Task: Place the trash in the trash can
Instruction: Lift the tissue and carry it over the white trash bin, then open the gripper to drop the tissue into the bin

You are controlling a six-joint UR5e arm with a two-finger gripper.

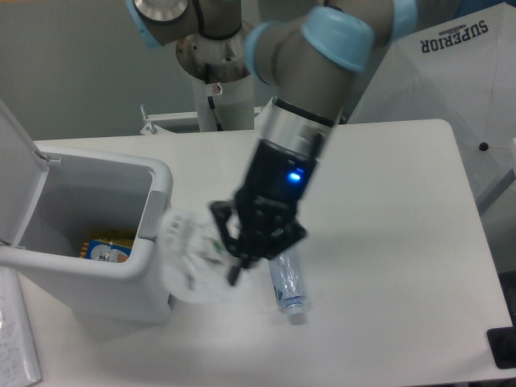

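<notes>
My gripper (pixel 235 262) is shut on the crumpled white wrapper (pixel 189 254), one piece of the trash, and holds it in the air just right of the trash can's near corner. The wrapper looks blurred by motion. The trash can (pixel 157 197) is a boxy white bin at the left with its lid (pixel 14 161) flipped up and open. The other piece of trash, a crushed clear bluish bottle (pixel 288 286), lies on the table under and right of my gripper, partly hidden by the arm.
A blue and orange packet (pixel 105 248) lies inside the bin. A white panel with "SUPERIOR" print (pixel 455 64) stands at the back right. The arm's base post (pixel 218 89) rises behind the table. A dark object (pixel 504 347) sits off the table's right front corner.
</notes>
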